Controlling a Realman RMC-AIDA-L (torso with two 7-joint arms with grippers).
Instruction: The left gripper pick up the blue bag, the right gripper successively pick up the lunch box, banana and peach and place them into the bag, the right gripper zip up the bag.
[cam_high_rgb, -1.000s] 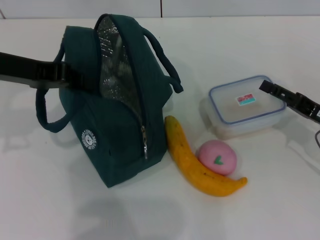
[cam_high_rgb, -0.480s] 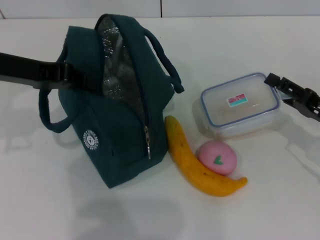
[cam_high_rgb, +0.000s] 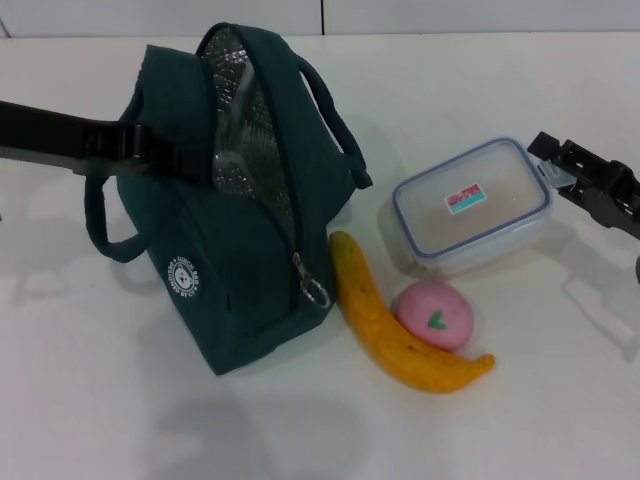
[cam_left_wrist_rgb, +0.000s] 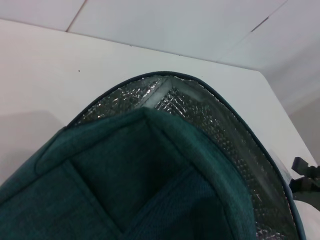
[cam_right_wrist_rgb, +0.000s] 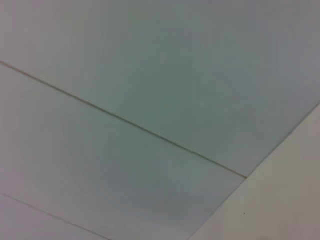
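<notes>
The blue bag (cam_high_rgb: 230, 280) stands at the left of the head view with its top unzipped and the foil lining (cam_high_rgb: 245, 140) showing. My left gripper (cam_high_rgb: 170, 158) is shut on the bag's near top edge. The left wrist view shows the bag (cam_left_wrist_rgb: 125, 190) from close up. My right gripper (cam_high_rgb: 548, 170) is open at the right end of the lunch box (cam_high_rgb: 470, 205), which sits on the table, right of the bag. The banana (cam_high_rgb: 385, 330) lies beside the bag's front corner. The peach (cam_high_rgb: 435, 315) rests against it.
The white table (cam_high_rgb: 100, 420) carries everything. The bag's ring zipper pull (cam_high_rgb: 315, 292) hangs at its front corner, close to the banana's tip. The right wrist view shows only pale wall panels (cam_right_wrist_rgb: 150, 100). My right gripper also shows far off in the left wrist view (cam_left_wrist_rgb: 305, 177).
The lunch box has moved left toward the bag. The bag has shifted a little to the right and its zipper pull has swung out.
</notes>
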